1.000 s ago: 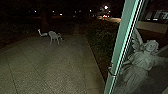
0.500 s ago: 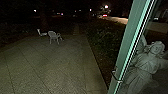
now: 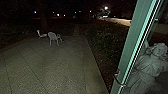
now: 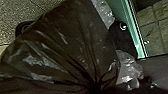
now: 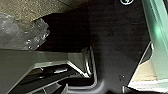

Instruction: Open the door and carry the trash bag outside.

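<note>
- One dark trash bag [image 4: 75,37] is by your left wrist; you seem to be in the carrying step, with the way past the door [image 3: 130,47] open.
- Your next move likely calls for slow driving onto the paving [image 3: 50,65], bag kept off that green frame.
- I cannot tell how far open either pincer is, or what it grips.
- Your bag is thin, glossy film, its pleats fanning from a tight gather; crinkled clear plastic [image 4: 103,12] lies beside it.
- You face rough, speckled slabs, a pale round-backed chair [image 3: 53,37] and a draped statue [image 3: 147,67].
</note>
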You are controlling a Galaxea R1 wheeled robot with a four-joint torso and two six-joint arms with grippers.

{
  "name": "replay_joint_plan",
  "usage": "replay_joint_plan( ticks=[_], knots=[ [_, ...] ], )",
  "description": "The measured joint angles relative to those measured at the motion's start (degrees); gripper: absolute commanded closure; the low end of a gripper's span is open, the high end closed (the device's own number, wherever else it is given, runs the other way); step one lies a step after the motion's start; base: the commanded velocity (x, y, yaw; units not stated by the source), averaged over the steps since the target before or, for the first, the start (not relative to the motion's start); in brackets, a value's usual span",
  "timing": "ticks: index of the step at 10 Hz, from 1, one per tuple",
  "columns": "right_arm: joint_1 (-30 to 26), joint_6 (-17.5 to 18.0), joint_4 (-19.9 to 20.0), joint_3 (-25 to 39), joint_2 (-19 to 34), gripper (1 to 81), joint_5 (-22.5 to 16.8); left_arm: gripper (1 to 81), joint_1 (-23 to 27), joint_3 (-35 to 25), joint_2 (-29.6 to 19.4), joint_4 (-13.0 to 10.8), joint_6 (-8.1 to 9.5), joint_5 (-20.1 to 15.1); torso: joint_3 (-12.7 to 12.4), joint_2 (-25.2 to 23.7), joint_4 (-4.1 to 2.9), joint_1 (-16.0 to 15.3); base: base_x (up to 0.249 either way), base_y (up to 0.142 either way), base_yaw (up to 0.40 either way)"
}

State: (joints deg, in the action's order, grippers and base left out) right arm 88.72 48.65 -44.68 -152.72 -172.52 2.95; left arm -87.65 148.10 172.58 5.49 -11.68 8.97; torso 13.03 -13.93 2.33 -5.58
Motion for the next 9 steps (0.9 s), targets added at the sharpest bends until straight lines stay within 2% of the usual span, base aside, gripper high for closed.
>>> replay_joint_plan(
  ticks=[4,9],
  knots=[
    [0.6,0.0,0.0,-0.3,0.0,1.0,-0.1,81.1,-0.4,0.0,0.0,0.0,0.00,0.0,0.0,-0.1,0.00,0.2,0.078,0.000,0.000],
    [0.3,0.0,0.0,0.2,0.7,1.0,0.4,81.1,-0.2,-0.5,-0.5,0.0,0.16,-0.2,0.0,-0.1,0.00,0.2,0.000,0.000,0.000]
  ],
)
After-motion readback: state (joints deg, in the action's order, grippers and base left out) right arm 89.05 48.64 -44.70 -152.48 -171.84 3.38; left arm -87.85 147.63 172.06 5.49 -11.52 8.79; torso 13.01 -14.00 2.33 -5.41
